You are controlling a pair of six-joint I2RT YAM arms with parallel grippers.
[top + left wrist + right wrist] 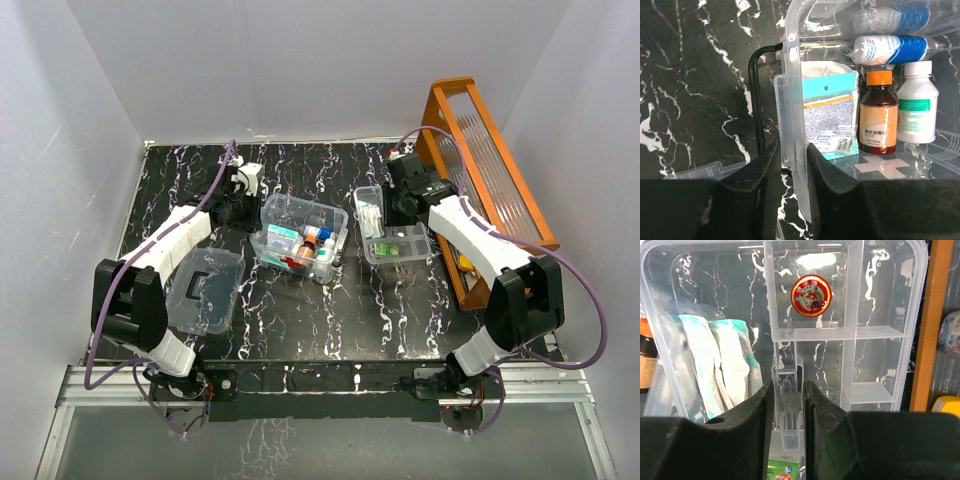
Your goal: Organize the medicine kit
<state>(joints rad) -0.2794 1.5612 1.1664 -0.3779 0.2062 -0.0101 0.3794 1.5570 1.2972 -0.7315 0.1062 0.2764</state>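
The medicine kit's clear box (300, 204) stands mid-table with bottles and packets inside. My left gripper (249, 203) is shut on its left wall (790, 100), one finger inside and one outside (791, 147). Inside I see a teal packet (830, 120), an orange-capped brown bottle (878, 112), a white bottle (917, 102) and a bandage roll (890, 47). The clear divided tray (402, 252) lies right of the box. My right gripper (398, 205) is shut on the tray's upright centre tab (788, 386). A red round tin (811, 295) and white-teal packets (720, 360) lie in the tray (918, 330).
The clear lid (190, 300) with its black handle (205, 283) lies flat on the table's near left. A tall orange rack (500, 190) stands along the right edge, close beside the tray (936, 315). White walls enclose the table on three sides.
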